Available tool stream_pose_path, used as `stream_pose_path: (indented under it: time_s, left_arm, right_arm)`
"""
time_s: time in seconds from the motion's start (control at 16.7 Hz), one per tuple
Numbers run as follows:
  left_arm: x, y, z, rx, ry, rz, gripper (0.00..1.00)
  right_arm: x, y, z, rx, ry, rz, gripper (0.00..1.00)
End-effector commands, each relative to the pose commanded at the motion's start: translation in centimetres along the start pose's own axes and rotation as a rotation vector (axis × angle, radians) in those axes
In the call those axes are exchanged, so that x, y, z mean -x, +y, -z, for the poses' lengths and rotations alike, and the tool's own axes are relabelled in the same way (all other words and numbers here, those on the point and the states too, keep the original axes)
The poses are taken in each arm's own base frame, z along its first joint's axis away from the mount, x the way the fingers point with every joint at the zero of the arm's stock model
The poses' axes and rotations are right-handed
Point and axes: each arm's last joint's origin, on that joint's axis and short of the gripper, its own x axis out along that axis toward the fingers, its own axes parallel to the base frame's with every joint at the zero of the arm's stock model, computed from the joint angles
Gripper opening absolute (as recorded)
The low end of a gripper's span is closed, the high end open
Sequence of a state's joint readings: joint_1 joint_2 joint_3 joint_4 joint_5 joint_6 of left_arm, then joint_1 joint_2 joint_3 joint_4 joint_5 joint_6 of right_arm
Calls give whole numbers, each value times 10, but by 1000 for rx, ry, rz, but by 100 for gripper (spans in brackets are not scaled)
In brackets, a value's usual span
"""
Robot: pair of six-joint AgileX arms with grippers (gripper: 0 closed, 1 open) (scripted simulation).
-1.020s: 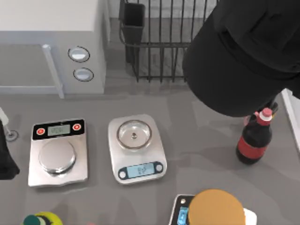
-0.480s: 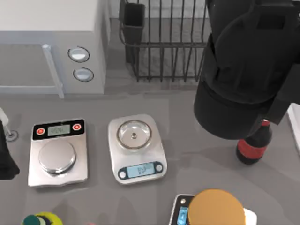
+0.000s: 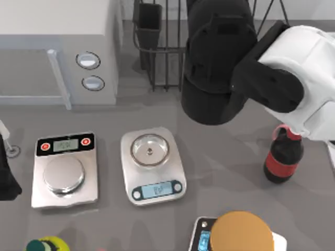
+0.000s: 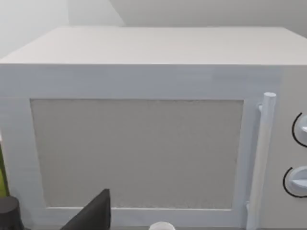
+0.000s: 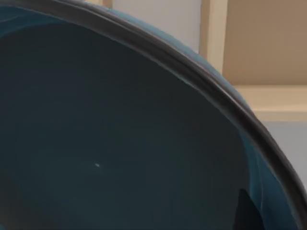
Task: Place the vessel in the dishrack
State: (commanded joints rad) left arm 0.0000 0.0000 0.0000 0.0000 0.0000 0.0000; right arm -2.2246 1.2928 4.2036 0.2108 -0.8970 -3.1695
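Grey desk [image 3: 220, 167] carried two scales, microwave, cola bottle [image 3: 282, 159]. Right arm [image 3: 246, 68] hung over the dishrack [image 3: 162, 52] at the far edge. Dark teal bowl [image 5: 120, 143] sat close against the right wrist camera; end effector grip state: cannot tell. Left arm parked facing the microwave [image 4: 144, 134].

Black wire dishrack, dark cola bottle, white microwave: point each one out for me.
Black wire dishrack [image 3: 167, 68], top view, front upright bars.
Dark cola bottle with red label [image 3: 282, 159], top view, its body.
White microwave [image 4: 139, 153], left wrist view, door panel.
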Motion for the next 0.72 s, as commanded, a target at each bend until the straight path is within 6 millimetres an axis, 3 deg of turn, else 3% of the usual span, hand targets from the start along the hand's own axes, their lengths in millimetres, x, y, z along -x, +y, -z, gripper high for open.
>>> stream_pose_path:
  time_s: [0.24, 0.36, 0.48, 0.72]
  left_arm:
    - [0, 0, 0, 0, 0, 0, 100]
    - [0, 0, 0, 0, 0, 0, 100]
    - [0, 0, 0, 0, 0, 0, 100]
    - [0, 0, 0, 0, 0, 0, 100]
  right_arm:
    - [-81, -4, 88, 0, 6, 6, 0]
    - [-108, -17, 118, -2, 3, 8, 0]
    - [-122, -26, 133, -3, 0, 9, 0]
    - [-123, -26, 134, -3, 0, 9, 0]
